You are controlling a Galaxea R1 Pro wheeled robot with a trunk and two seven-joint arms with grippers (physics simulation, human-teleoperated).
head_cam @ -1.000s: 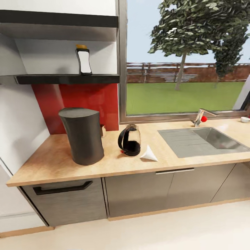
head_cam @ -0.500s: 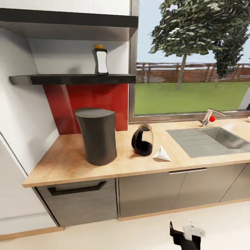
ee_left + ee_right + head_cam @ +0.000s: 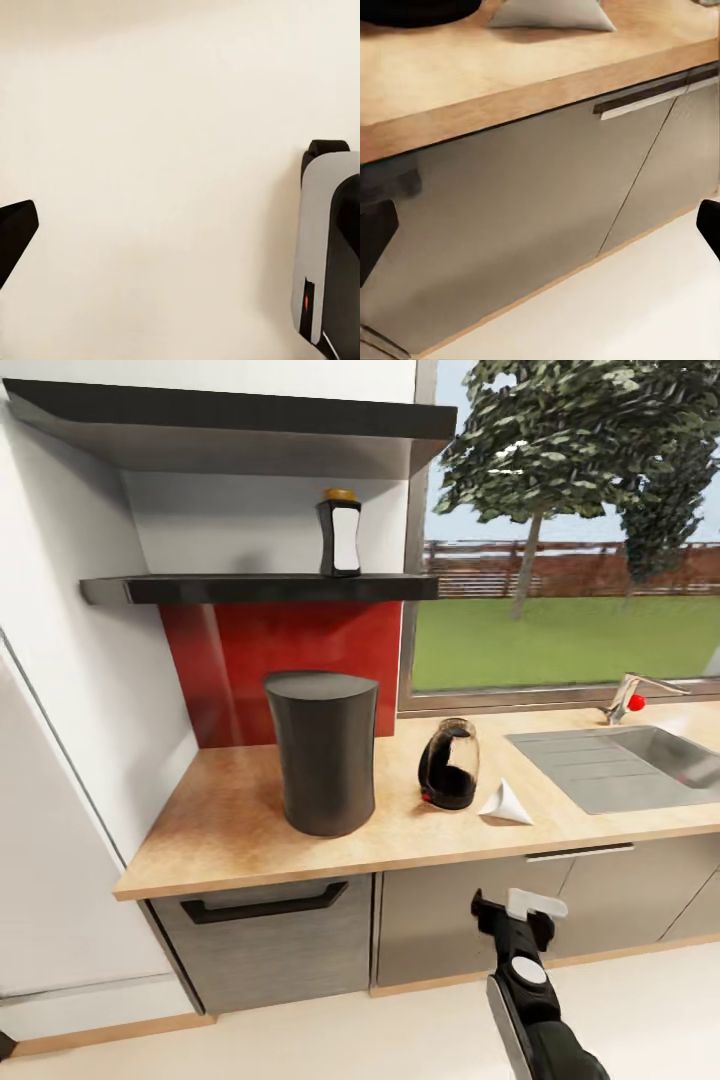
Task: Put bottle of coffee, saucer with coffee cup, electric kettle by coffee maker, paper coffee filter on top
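One coffee maker [image 3: 322, 752], one electric kettle [image 3: 449, 764], one paper coffee filter [image 3: 505, 803] and one bottle of coffee [image 3: 340, 533] are showing in the head view.

The bottle of coffee is standing upright on the kitchen shelf [image 3: 260, 589], its long axis vertical, amber cap up and white label facing the room. It is sitting toward the shelf's window end, above and well apart from the coffee maker. A thicker dark slab [image 3: 230, 415] is hanging over it.

The coffee maker is standing upright on the countertop [image 3: 200, 830], in front of the red backsplash [image 3: 240, 660]. The electric kettle is standing beside it toward the sink [image 3: 620, 765], apart from it, black handle turned toward the maker. The paper coffee filter is lying on its side just beside the kettle, near the counter's front edge, its tip pointing up and toward the kettle. A tap [image 3: 630, 700] with a red knob is standing behind the sink.

The right gripper [image 3: 518, 913] is hanging low in front of the cabinet fronts [image 3: 450, 910], below the kettle and filter and under the worktop's edge. Its wrist camera is looking at the cabinet doors, a door handle [image 3: 641, 105] and the filter [image 3: 551, 13] above, with dark fingertips [image 3: 375, 236] at the two sides of the picture: the jaws are standing spread and holding nothing. The left wrist camera is looking at the pale floor [image 3: 165, 165], with one dark fingertip [image 3: 13, 236] at the edge; whether those jaws are spread or closed cannot be told.
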